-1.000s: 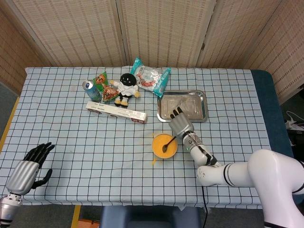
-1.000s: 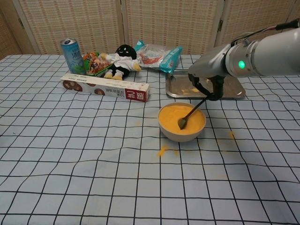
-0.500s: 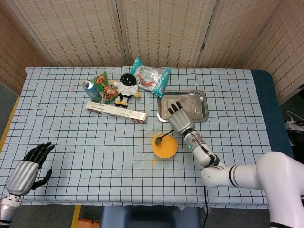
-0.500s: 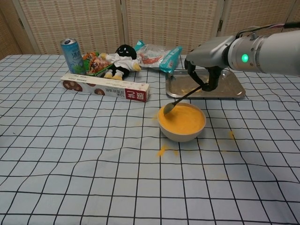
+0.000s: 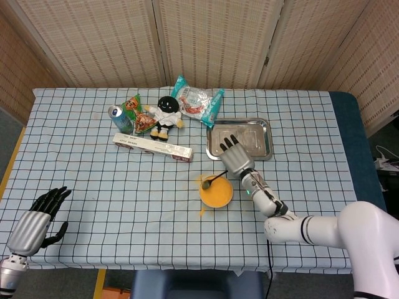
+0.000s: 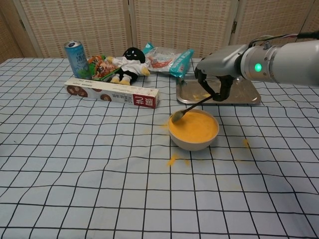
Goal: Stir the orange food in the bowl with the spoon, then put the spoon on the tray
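the spoon (image 6: 192, 106) is pinched by its handle in the right hand (image 6: 218, 83), its bowl end hanging at the rim of the bowl (image 6: 193, 130) at about ten o'clock, in the edge of the orange food (image 6: 195, 125). in the head view the spoon (image 5: 214, 180) shows at the same edge. the fingers are curled around the handle's upper end, the rest of the hand bunched above it.

judging by this, the stirring is still going on, and the spoon is not yet on its way out. what comes after it is the carry to the tray (image 5: 262, 147), which sits just beyond the bowl at one o'clock and holds no spoon yet.

orange spatter (image 6: 172, 160) lies on the cloth at the bowl's seven o'clock. the left hand (image 5: 36, 223) is held still above the table's near left corner, fingers spread and holding nothing.
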### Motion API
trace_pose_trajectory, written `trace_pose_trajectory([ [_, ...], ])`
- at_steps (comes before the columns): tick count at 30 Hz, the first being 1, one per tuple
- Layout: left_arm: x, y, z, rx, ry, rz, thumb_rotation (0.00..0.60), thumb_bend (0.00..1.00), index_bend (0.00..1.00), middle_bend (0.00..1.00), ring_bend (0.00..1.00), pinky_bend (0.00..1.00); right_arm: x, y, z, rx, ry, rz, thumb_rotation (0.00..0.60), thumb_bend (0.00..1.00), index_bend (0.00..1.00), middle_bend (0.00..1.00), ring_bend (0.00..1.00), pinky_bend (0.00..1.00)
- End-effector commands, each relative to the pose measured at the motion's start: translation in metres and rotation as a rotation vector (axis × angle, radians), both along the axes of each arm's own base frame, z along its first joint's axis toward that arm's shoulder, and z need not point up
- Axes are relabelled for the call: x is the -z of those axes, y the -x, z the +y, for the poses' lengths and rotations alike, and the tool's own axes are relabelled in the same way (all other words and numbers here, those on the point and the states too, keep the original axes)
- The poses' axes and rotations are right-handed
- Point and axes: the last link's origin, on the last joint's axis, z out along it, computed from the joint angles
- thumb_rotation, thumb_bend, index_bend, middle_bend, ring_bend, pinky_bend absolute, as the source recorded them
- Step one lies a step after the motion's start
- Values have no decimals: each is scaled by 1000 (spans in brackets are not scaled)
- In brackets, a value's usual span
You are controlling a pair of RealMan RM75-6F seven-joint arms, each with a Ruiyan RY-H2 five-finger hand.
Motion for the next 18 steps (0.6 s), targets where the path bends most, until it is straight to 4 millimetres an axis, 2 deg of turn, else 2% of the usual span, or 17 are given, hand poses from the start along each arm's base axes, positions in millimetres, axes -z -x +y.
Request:
trace_pose_trajectory([
  [1, 0, 0, 0, 0, 2, 0, 600, 473, 0, 0, 0, 112, 0, 2, 0, 1, -10, 40, 600, 869, 1000, 138, 0, 13],
  [9, 1, 0, 0, 1, 5, 2, 600, 473, 0, 0, 0, 112, -4, 5, 4, -3, -31, 114, 600, 868, 1000, 138, 0, 13],
  [12, 2, -1, -1, 6, 8, 5, 600, 473, 0, 0, 0, 111, -13, 10, 16, 17, -69, 156, 600, 869, 1000, 138, 0, 13],
  [18, 3, -3, -3, 12, 6, 6, 600, 473, 0, 0, 0, 112, -31, 11, 25, 64, -74, 133, 600, 870, 1000, 138, 0, 12],
])
